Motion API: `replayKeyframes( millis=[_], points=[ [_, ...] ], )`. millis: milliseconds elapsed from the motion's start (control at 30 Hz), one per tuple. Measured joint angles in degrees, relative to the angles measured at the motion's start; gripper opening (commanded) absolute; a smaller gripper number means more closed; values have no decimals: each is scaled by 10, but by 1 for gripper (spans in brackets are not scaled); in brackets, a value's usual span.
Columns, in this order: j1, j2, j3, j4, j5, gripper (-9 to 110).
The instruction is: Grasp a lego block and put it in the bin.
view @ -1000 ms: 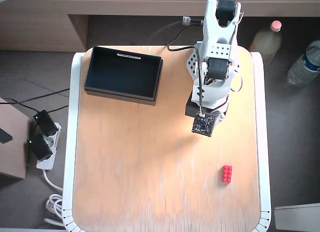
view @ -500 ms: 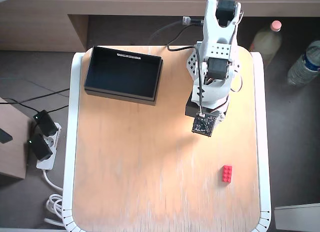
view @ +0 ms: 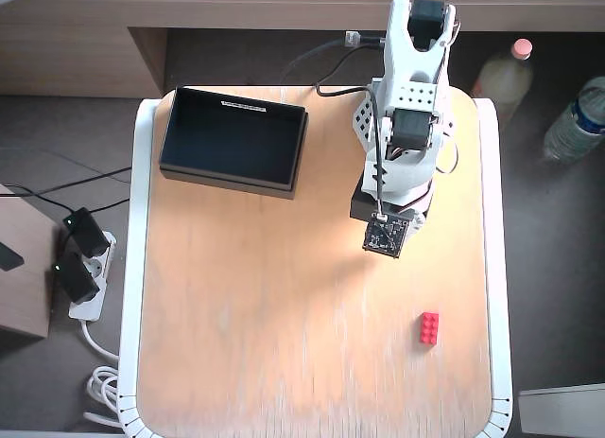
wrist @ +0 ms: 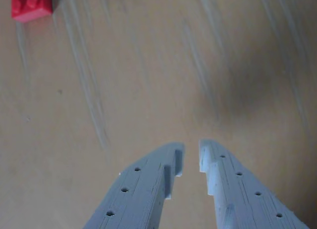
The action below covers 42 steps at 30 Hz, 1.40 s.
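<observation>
No brand, label or writing can be read in either view; the white strip (view: 244, 104) on the bin's far rim is too small to show any text.

The block (view: 429, 327) lies flat on the counter (view: 284, 343) in the overhead view, toward the lower right, near the counter's right edge and well apart from the bin (view: 233, 140). Its long axis runs nearly up and down that picture, along the counter's right edge, tilted only slightly. Studs face up. In the wrist view the block (wrist: 31, 5) sits in the top left corner, partly cut by the frame, with its studs dimly visible.

The bin rests at the counter's upper left in the overhead view, its long axis running left to right with a slight clockwise tilt. Its inside looks dark.

The arm (view: 405, 116) stands at the counter's upper middle right, reaching down the picture, with a small circuit board (view: 387, 236) at its lower end. In the wrist view the claw (wrist: 191, 152) hangs over bare wood, its two grey fingers (wrist: 143, 189) a narrow gap apart at the tips, holding nothing. The block is well away from it.

Beside the counter stand two bottles (view: 501, 74) at upper right and a power strip (view: 80, 268) at left.
</observation>
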Motion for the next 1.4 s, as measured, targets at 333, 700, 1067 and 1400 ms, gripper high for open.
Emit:
replayKeyframes(
  millis=[333, 700, 1067, 1400],
  points=[
    [0, 0, 0, 0, 76, 0],
    [-3, -4, -7, 0, 101, 0],
    [-23, -145, -118, 0, 76, 0],
    [-63, -311, -273, 0, 54, 0]
  ],
)
